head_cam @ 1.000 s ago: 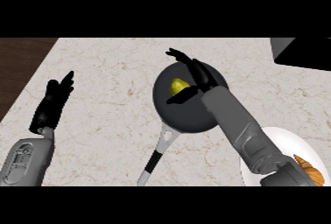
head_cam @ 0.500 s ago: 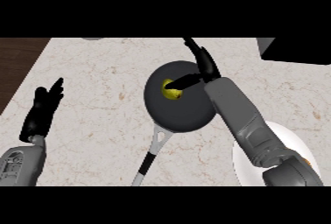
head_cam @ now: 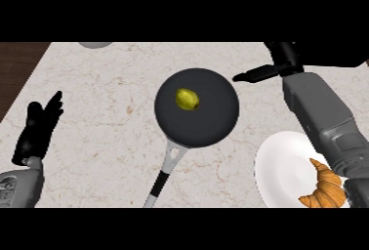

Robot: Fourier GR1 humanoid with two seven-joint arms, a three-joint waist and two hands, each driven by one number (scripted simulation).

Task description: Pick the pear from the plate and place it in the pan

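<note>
Marble counter (head_cam: 108,122), pear (head_cam: 187,99) in pan (head_cam: 209,127), right hand (head_cam: 277,68) beside rim

Right hand (head_cam: 277,68) is off the pear (head_cam: 187,99) now, up and to the right of the pan (head_cam: 209,127), fingers relaxed. Pear sits alone in the pan, fully visible, no longer covered. Right forearm no longer crosses the pan. More of the plate (head_cam: 277,166) and croissant (head_cam: 322,188) shows.

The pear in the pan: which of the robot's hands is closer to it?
The right hand. It is past the pan's far right rim, up and right of the pear. The left hand rests open near the counter's left edge, much farther away.
</note>
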